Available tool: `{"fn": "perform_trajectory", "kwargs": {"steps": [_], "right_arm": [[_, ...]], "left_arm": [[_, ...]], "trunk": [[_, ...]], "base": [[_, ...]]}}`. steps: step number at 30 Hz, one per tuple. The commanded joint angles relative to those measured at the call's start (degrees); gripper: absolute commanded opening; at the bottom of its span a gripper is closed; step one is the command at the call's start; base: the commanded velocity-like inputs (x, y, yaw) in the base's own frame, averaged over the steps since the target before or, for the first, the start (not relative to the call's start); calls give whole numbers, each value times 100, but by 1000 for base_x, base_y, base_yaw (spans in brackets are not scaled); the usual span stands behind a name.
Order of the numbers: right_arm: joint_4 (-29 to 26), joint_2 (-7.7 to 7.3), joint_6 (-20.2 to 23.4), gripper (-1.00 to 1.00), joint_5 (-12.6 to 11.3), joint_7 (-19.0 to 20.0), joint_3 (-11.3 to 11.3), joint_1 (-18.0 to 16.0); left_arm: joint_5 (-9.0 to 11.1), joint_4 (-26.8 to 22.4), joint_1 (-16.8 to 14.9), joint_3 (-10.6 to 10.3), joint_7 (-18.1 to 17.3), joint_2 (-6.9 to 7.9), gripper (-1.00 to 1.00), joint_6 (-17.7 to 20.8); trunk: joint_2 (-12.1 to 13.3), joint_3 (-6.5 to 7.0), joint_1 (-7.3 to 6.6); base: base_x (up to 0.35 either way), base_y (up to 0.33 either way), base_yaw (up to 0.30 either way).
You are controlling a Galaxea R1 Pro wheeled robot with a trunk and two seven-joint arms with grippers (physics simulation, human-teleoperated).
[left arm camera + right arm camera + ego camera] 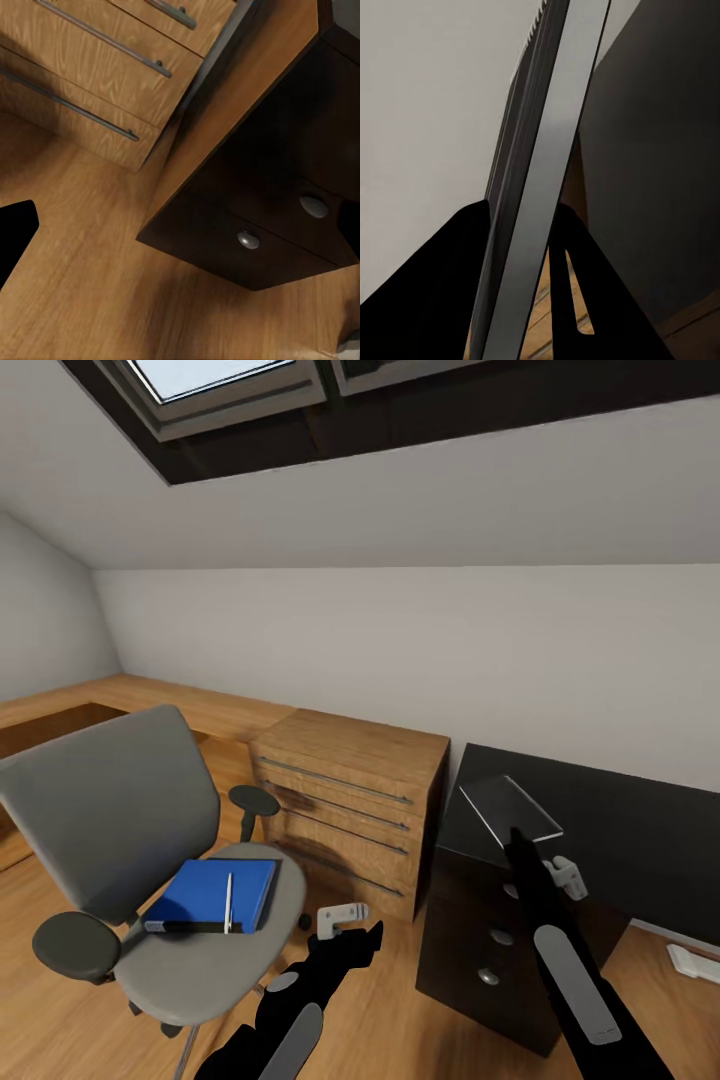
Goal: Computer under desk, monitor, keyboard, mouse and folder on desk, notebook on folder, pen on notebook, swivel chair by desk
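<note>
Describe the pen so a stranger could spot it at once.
Find the grey swivel chair on the wood floor, left of the wooden drawer unit. A blue folder lies on its seat. The pen is the thin pale stick lying on that blue cover.

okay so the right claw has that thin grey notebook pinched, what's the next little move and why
Probably lower the right claw and set the grey notebook flat on the black desk. The blue folder it should stack on lies on the swivel chair with a pen on top.
</note>
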Motion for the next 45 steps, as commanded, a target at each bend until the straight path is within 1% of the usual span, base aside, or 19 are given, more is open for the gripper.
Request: {"fn": "perform_trajectory", "kwargs": {"steps": [1,5,9,13,15,16,19,26,30,35,45], "right_arm": [[-3,-8,-47,-100,-37,-32,33,-4],[3,-6,-50,-100,-24,-24,45,-4],[16,-7,-50,-100,-20,-10,54,-4],[95,1,-51,-100,-24,-60,59,-4],[109,2,-51,-100,-33,-145,66,-4],[117,2,-51,-100,-41,-278,69,-4],[120,2,-45,-100,-51,-453,72,-4],[114,3,-45,-100,-52,-542,71,-4],[102,3,-49,-100,-51,-535,67,-4],[0,1,-66,-100,-45,-453,57,-4],[-59,-9,-34,-100,-47,-402,50,-4]], "left_arm": [[52,-9,-4,-10,47,2,100,11],[52,-13,-1,-10,47,2,100,10],[51,-25,-2,-9,64,2,100,10],[72,-30,-2,-6,68,2,100,10],[84,-85,-3,-4,67,2,100,13],[97,-165,-1,-3,66,2,100,16],[108,-236,-3,-2,70,-3,100,18],[105,-270,-3,-1,74,-7,100,19],[107,-272,-1,-1,74,-7,100,19],[107,-272,-2,-1,74,-7,100,19],[104,-272,0,4,82,-7,100,19]], "trunk": [[-3,-6,0],[-3,-6,0],[157,66,-88],[157,66,-88],[157,66,-88],[157,66,-88],[37,12,-22],[-244,-114,131],[-404,-186,219],[-404,-186,219],[-805,-365,439]], "base": [[5,0,5],[2,0,1],[0,0,0],[0,0,0],[0,0,0],[0,0,0],[0,0,0],[0,0,0],[0,0,0],[0,0,0],[0,0,0]]}}
